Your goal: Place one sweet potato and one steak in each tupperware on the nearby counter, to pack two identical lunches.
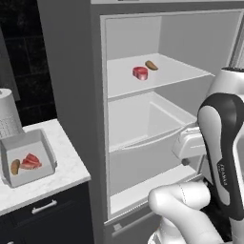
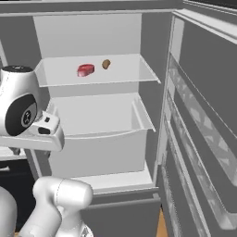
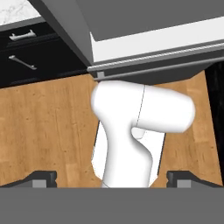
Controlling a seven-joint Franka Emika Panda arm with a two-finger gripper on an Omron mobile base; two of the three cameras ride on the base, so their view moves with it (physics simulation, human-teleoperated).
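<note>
Left base view: grey rectangular tupperware tray [image 1: 44, 143] on white marble counter [image 1: 71, 167] holds a red steak [image 1: 30, 161] and brown sweet potato [image 1: 15, 167].
Right base view: second red steak [image 2: 85, 70] beside second sweet potato [image 2: 106, 64] on white fridge shelf [image 2: 125, 74].
Hand view: my two-finger gripper [image 3: 111, 178] spread wide, empty, above wooden floor [image 3: 48, 127].

The white marbled worktop [image 1: 66, 164] carries a grey tupperware [image 1: 44, 143] holding a sweet potato [image 1: 15, 166] and a steak [image 1: 31, 161] side by side. Right of the worktop, the upper fridge shelf [image 1: 171, 74] bears another steak [image 1: 140, 72] with a second sweet potato [image 1: 151, 65] just beside it.
</note>
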